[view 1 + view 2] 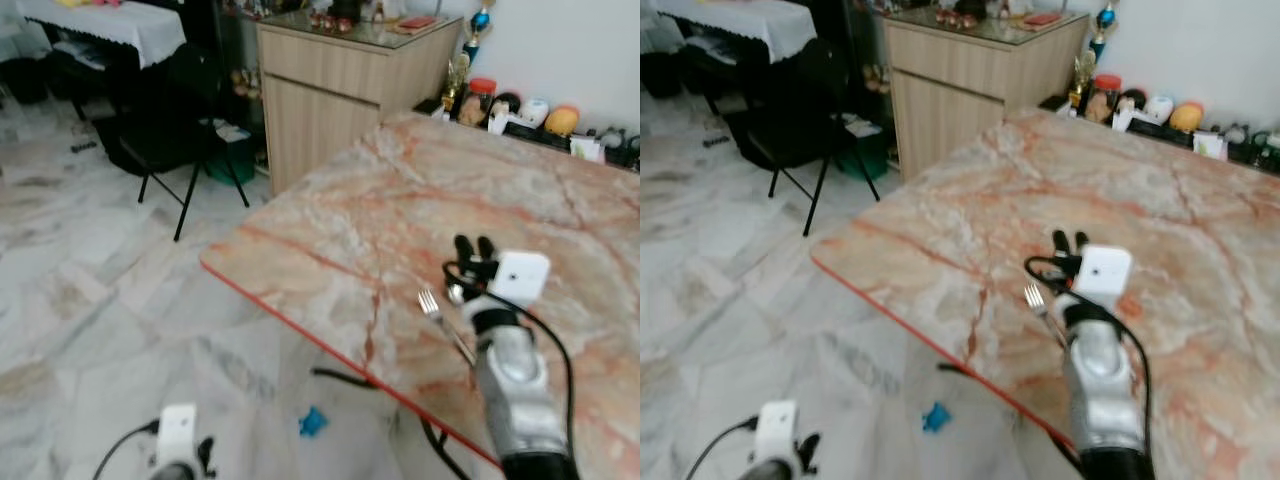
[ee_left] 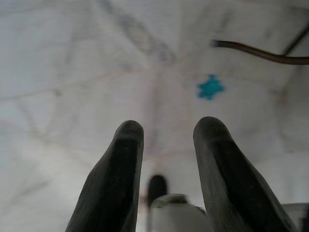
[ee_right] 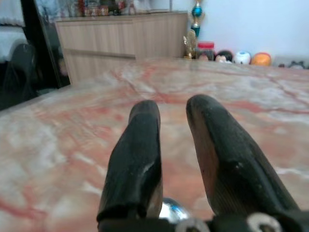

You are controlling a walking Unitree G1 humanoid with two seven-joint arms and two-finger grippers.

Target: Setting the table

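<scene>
Right gripper (image 1: pixel 472 246) hovers well above the marble table (image 1: pixel 400 200), fingers a little apart and holding nothing. Just beside the arm lies the fork (image 1: pixel 445 325), near the table's edge. If the arm swings sideways, it might bump the fork onto the floor.

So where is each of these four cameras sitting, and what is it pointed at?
Left eye view: on the head, looking forward and down at the marble table; the right arm and right gripper reach over it beside a fork.
Right eye view: the head's other eye, same scene, with the left gripper low over the floor.
Left wrist view: on the left wrist, looking down past its fingers at the floor and a blue scrap.
Right wrist view: on the right wrist, looking across the table towards the wooden cabinet.
Both eye views share the table, fork and scrap.
</scene>
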